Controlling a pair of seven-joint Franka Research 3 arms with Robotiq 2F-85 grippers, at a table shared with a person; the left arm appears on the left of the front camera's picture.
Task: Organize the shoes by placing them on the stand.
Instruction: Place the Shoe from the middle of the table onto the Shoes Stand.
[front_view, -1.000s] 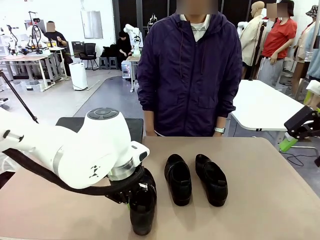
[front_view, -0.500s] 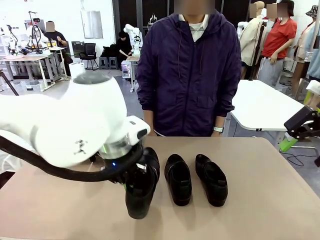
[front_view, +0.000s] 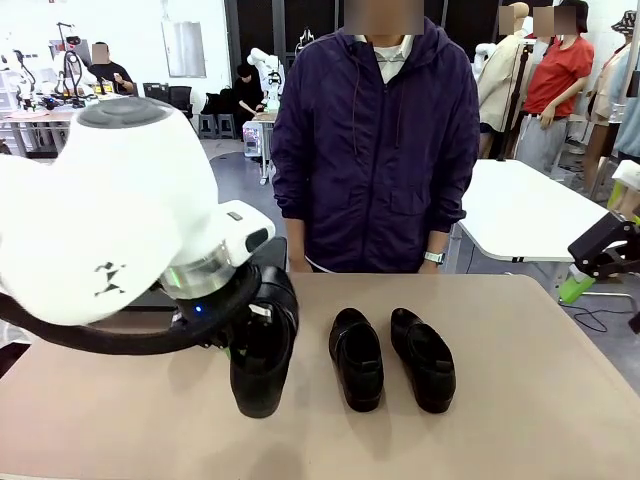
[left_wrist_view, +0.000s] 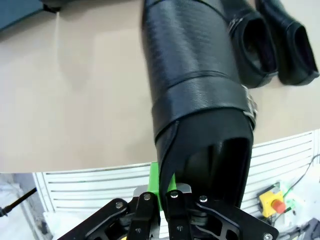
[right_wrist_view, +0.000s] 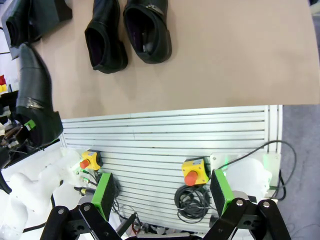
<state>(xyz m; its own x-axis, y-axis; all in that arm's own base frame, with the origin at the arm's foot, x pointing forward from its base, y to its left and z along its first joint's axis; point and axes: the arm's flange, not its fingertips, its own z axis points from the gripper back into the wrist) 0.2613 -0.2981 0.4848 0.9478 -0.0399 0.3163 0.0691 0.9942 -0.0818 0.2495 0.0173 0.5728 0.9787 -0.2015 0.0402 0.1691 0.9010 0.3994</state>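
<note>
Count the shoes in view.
4: a held shoe in the left claw, two shoes side by side on the table, and a fourth shoe cut off at the right wrist view's top-left corner.

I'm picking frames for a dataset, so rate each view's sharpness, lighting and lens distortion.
Front view: even room light, a soft shadow under the rightmost shoe, the left arm looming near the lens. Left wrist view: the held shoe, pinched in the left hand, is oversized yet sharp, and the table edge bows. Right wrist view: crisp, evenly lit, tilted, beyond the open right hand.
</note>
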